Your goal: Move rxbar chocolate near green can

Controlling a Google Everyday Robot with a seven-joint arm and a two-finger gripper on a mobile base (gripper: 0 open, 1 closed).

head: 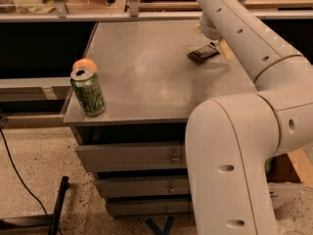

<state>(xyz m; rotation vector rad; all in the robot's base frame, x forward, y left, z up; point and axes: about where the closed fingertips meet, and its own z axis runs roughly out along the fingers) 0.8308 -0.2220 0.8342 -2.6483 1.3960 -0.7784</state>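
Note:
The rxbar chocolate [203, 53], a small flat black bar with white lettering, lies on the grey metal table top [146, 77] at the far right. My gripper [220, 46] is right beside the bar on its right, low over the table, and mostly hidden behind my own wrist and arm. The green can [88, 92] stands upright at the table's front left corner, far from the bar.
A round orange fruit [84, 64] sits just behind the can. My bulky white arm [234, 146] fills the right foreground. Drawers [132, 155] are below the table top. A shelf with clutter runs along the back. A black cable lies on the floor at left.

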